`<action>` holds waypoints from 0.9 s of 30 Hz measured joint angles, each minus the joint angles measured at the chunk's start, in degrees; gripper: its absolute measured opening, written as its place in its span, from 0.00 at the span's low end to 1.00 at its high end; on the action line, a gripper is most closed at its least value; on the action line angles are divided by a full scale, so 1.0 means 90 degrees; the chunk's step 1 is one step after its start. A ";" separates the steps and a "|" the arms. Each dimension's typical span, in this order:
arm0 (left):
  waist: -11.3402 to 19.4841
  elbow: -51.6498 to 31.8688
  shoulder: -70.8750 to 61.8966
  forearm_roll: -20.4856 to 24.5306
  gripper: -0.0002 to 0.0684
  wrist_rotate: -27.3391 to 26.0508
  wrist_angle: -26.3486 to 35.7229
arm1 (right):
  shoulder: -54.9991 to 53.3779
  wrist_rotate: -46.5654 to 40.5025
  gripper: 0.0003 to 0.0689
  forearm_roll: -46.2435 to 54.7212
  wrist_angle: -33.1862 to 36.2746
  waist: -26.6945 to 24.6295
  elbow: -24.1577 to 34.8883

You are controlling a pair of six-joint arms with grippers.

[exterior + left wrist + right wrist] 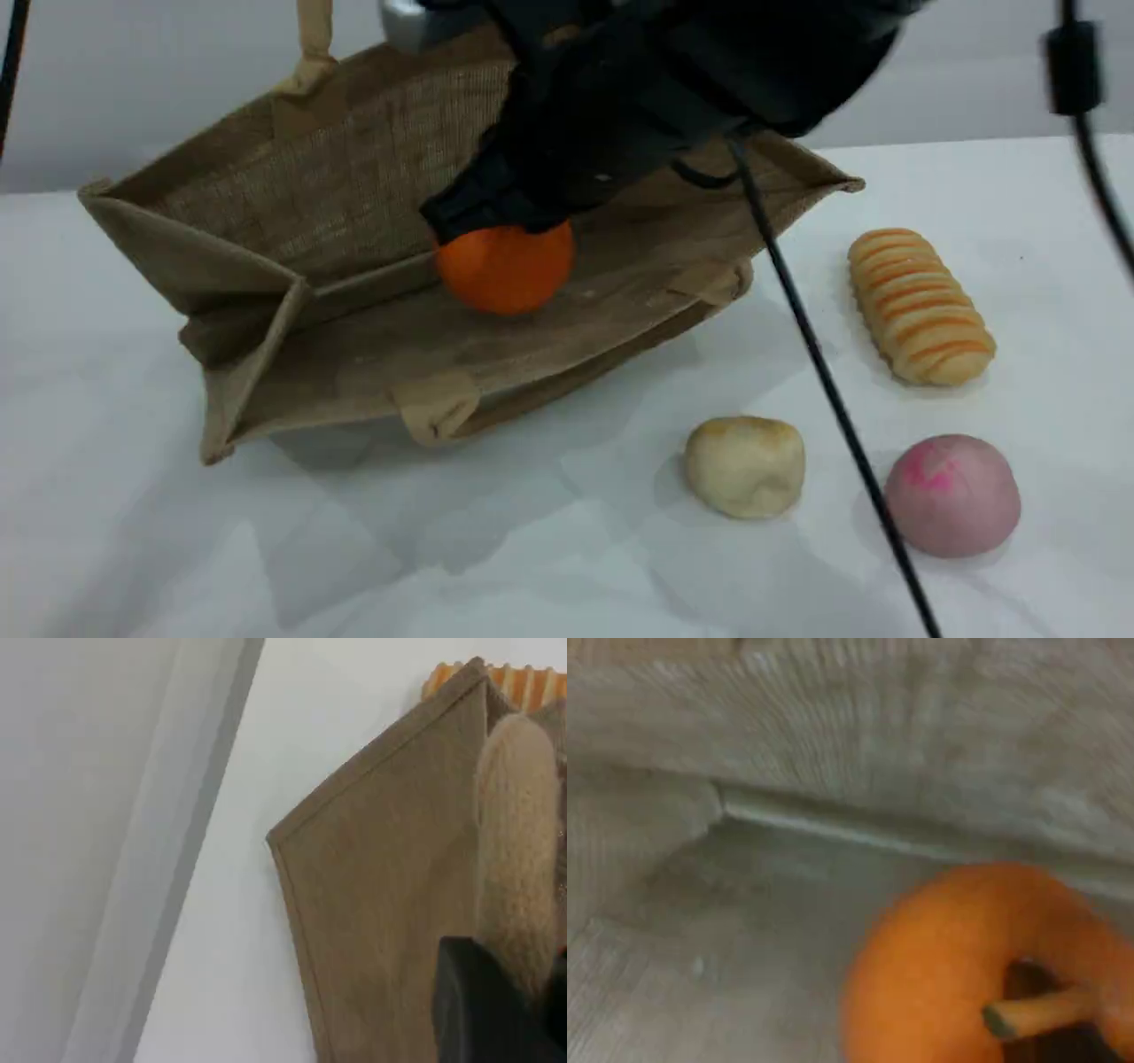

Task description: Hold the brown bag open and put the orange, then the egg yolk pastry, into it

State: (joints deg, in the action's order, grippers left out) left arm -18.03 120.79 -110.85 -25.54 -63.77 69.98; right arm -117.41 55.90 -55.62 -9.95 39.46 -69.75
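The brown bag [354, 177] lies on its side with its mouth open toward the camera and its upper wall lifted. In the left wrist view my left gripper [496, 992] is shut on the bag's beige handle [518, 842], beside the bag's outer panel [390, 886]. My right gripper [496, 221] reaches into the mouth from above, shut on the orange [505, 266], which hangs just over the lower wall. The right wrist view shows the orange [966, 974] with its stem against the woven inside of the bag [788, 771]. The egg yolk pastry [744, 465] sits on the table in front of the bag, to its right.
A pink dome-shaped bun [952, 494] sits right of the pastry. A long orange-striped loaf [921, 306] lies behind them, the whole of it showing right of the bag. A black cable [824, 372] slants across the table between pastry and bun.
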 joint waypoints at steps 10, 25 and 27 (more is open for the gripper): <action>0.0000 0.0000 0.0000 0.0001 0.13 0.0000 0.0000 | -0.0170 -0.0014 0.40 -0.0168 -0.0185 -0.0006 -0.0232; 0.0000 0.0000 0.0000 0.0033 0.13 -0.0008 -0.0001 | 0.0361 0.0460 0.86 -0.0177 0.0730 -0.0006 -0.0164; 0.0000 0.0000 0.0000 0.0151 0.13 -0.0008 -0.0001 | 0.0515 0.0604 0.86 -0.0177 0.0852 -0.0006 -0.0041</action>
State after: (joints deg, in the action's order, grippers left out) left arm -18.03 120.79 -110.85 -24.18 -63.84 69.97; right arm -112.77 61.33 -57.21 -2.29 39.41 -70.12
